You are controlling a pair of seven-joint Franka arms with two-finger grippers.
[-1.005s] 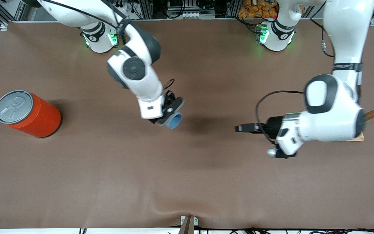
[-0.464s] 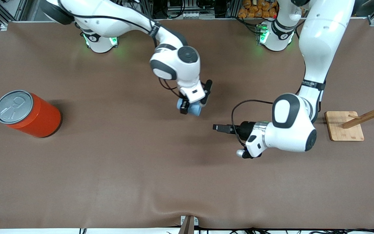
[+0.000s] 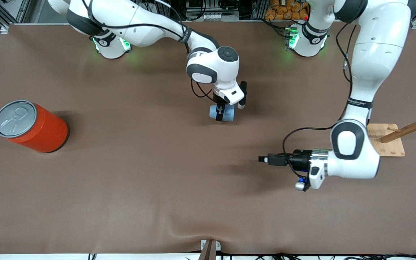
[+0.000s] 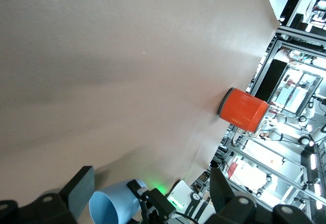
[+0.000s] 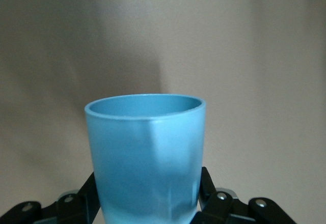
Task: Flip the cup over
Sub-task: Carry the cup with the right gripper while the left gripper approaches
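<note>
My right gripper (image 3: 224, 112) is shut on the small light-blue cup (image 3: 222, 112) and holds it tipped on its side in the air over the middle of the table. In the right wrist view the cup (image 5: 147, 147) fills the space between the black fingers (image 5: 84, 196), with its mouth pointing away from the wrist. My left gripper (image 3: 263, 159) hovers open over the table toward the left arm's end, aimed sideways at the middle. The left wrist view shows the cup (image 4: 114, 206) past the open left gripper (image 4: 150, 175), in the grip of the other arm.
A large orange can (image 3: 31, 126) with a grey pull-tab lid stands at the right arm's end of the table, also in the left wrist view (image 4: 243, 110). A wooden rack on a square base (image 3: 385, 142) stands at the left arm's end.
The right arm has carried the cup toward the left arm's end and turned its wrist. The left arm came down lower, over nearly the same spot.
</note>
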